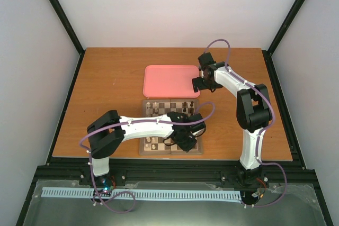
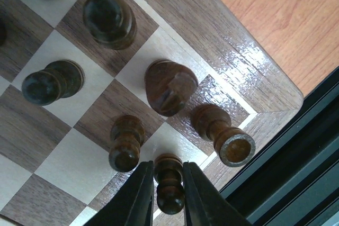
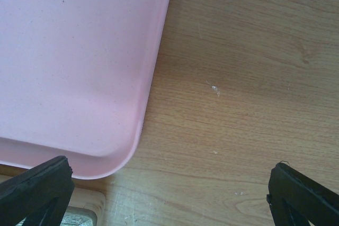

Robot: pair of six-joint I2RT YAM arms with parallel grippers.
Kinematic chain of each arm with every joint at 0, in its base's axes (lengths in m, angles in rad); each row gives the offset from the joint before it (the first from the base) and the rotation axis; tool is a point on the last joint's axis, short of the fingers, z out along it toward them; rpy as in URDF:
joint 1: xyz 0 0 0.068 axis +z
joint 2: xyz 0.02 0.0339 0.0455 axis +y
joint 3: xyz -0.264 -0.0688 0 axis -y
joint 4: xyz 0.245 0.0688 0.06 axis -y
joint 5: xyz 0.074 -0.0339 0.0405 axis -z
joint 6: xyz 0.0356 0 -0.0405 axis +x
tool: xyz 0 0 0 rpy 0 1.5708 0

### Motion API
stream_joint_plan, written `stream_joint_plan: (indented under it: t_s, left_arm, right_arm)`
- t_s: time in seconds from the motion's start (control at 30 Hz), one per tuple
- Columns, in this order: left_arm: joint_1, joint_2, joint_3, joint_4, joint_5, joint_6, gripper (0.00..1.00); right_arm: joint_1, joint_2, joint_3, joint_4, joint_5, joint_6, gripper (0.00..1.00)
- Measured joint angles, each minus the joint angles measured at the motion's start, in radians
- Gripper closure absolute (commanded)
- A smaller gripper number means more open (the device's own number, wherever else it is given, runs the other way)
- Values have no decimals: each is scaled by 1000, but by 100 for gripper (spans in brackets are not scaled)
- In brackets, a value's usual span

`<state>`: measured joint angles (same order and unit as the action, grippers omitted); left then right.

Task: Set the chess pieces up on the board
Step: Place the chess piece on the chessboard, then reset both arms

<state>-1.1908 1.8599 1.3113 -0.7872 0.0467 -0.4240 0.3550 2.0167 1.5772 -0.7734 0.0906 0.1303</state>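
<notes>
The wooden chessboard (image 1: pixel 159 152) lies in front of the arms, and its near right corner (image 2: pixel 212 41) fills the left wrist view. My left gripper (image 1: pixel 185 140) is over that corner. In the left wrist view it (image 2: pixel 167 169) is shut on a small dark pawn (image 2: pixel 169 186) above a light square by the border. Close around it are another dark pawn (image 2: pixel 125 141), a knight (image 2: pixel 169 86) and a rook (image 2: pixel 222 133) whose pale-rimmed end faces the camera. More dark pieces (image 2: pixel 108 19) stand further in. My right gripper (image 1: pixel 204 84) is open and empty (image 3: pixel 169 170) over bare table.
The pink tray (image 1: pixel 170 80) lies just beyond the board, and its rounded corner (image 3: pixel 69 62) is beside the right gripper. Pieces stand along the board's left and right sides (image 1: pixel 153 141). The black table frame (image 2: pixel 296 173) runs right past the board's corner.
</notes>
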Motion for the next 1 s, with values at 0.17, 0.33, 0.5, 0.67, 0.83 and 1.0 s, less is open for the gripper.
stream_joint_plan:
  t_s: [0.17, 0.33, 0.5, 0.67, 0.83, 1.0]
  left_arm:
    - [0, 0, 2, -6, -2, 3, 78]
    - [0, 0, 3, -12, -2, 8, 77]
    - [0, 0, 3, -22, -1, 14, 74]
    - [0, -6, 11, -31, 2, 29, 71]
    - [0, -17, 35, -42, 3, 42, 69]
    - [0, -32, 52, -57, 3, 54, 62]
  right_arm:
    - [0, 0, 2, -1, 0, 0, 0]
    - [0, 0, 6, -1, -1, 0, 0]
    - [0, 0, 6, -1, -1, 0, 0]
    - [0, 0, 11, -10, -1, 1, 0]
    - [0, 0, 21, -16, -1, 1, 0]
    - [0, 0, 25, -19, -1, 1, 0]
